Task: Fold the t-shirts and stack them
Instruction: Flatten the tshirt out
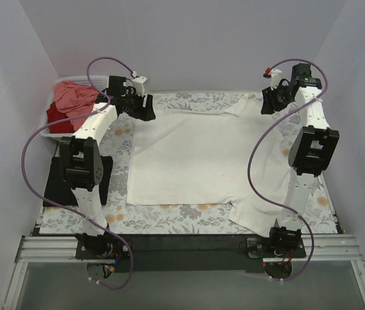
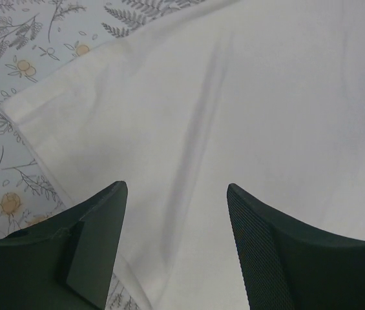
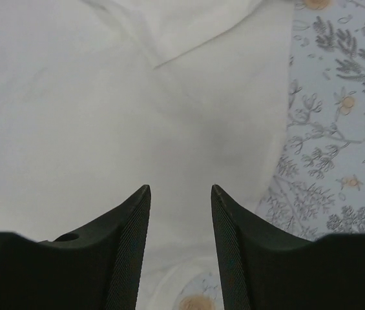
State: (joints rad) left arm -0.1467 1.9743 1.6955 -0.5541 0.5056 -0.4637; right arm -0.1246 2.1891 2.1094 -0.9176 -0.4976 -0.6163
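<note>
A cream-white t-shirt (image 1: 195, 158) lies spread flat on the floral tablecloth (image 1: 169, 216), with one sleeve at the far right and another at the near right. My left gripper (image 1: 146, 111) hovers over its far left corner, open, with only white cloth (image 2: 266, 97) below the fingers (image 2: 177, 190). My right gripper (image 1: 269, 103) is over the far right sleeve, open and empty above the cloth (image 3: 92, 97), its fingertips apart (image 3: 181, 188). A salmon-pink t-shirt (image 1: 75, 98) and a dark red t-shirt (image 1: 56, 119) lie bunched in the basket.
The white lattice basket (image 1: 79, 80) stands at the far left against the wall. A flat black shape (image 1: 56, 184) lies on the table under the left arm; I cannot tell if it is cloth. White walls close in the back and both sides.
</note>
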